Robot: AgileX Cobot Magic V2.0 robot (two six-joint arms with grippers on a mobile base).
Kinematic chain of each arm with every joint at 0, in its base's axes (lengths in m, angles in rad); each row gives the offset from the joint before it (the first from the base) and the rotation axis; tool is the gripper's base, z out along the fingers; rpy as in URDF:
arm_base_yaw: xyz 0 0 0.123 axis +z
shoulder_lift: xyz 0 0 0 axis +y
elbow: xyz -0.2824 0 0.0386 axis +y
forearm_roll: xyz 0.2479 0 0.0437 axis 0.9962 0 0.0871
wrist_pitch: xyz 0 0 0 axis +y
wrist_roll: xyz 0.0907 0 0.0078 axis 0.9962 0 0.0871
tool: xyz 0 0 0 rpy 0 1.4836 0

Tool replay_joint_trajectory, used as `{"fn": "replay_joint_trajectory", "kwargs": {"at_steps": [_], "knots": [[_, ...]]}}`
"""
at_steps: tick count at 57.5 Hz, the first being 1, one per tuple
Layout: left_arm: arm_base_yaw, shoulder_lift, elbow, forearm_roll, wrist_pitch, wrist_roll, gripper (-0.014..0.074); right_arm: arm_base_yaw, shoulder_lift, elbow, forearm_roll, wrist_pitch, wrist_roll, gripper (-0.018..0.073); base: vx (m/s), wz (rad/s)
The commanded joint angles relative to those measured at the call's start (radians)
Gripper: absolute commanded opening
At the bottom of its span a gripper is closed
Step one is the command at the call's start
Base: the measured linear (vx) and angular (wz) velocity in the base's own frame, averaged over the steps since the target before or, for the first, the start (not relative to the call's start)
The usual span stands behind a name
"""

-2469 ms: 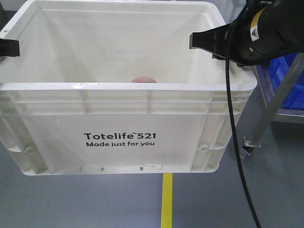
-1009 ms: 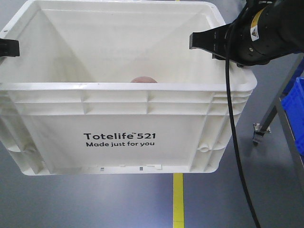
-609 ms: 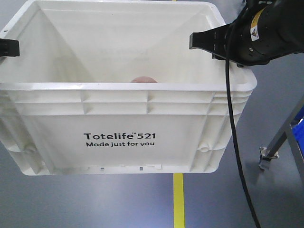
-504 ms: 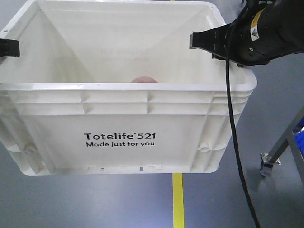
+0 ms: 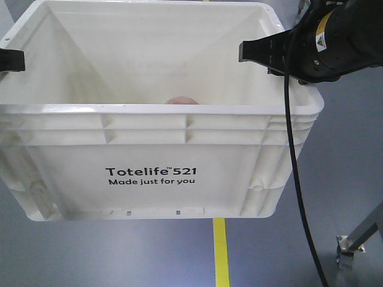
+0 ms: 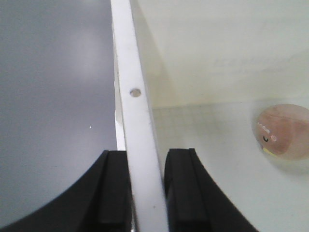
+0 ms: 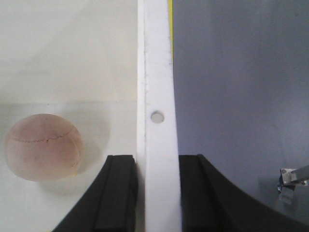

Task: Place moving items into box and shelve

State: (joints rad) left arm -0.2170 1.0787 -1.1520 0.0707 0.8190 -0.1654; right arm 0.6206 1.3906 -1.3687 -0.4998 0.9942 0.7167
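- Left gripper (image 6: pixel 145 186) is clamped on the left rim of the large cream-white rectangular plastic tote (image 5: pixel 149 173). Right gripper (image 7: pixel 157 191) is clamped on its right rim.
- Small pale pink round ball (image 7: pixel 42 147) lies on the tote's bottom. In the front view only its top shows over the near rim.
- Grey floor (image 5: pixel 347 179) with a yellow stripe (image 5: pixel 220 254) lies below the tote.

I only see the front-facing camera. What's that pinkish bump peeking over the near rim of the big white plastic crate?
Observer: A small pale pink stitched ball lying on the floor of the white plastic tote. The right wrist view shows its seams.
Visitor: How do the arms hold the crate?
Observer: The left gripper is shut on the tote's side rim, straddling it inside and out.
Visitor: And the other arm?
Observer: The right gripper clamps the opposite rim the same way.
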Motion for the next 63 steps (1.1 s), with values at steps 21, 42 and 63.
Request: {"fn": "replay_joint_trajectory", "kwargs": {"at_steps": [21,42,63], "knots": [[-0.008,-0.033,-0.044,-0.015,-0.147,0.028,0.0129,-0.001,-0.039,-0.046,-0.098,-0.107,-0.008,0.0127,0.46,-0.05],[-0.008,-0.033,-0.044,-0.015,-0.147,0.028,0.0129,-0.001,-0.039,-0.046,-0.098,-0.107,-0.008,0.0127,0.45,-0.06],[-0.008,-0.033,-0.044,-0.015,-0.147,0.028,0.0129,-0.001,-0.039,-0.046,-0.098,-0.107,-0.008,0.0127,0.44,-0.16]]}}
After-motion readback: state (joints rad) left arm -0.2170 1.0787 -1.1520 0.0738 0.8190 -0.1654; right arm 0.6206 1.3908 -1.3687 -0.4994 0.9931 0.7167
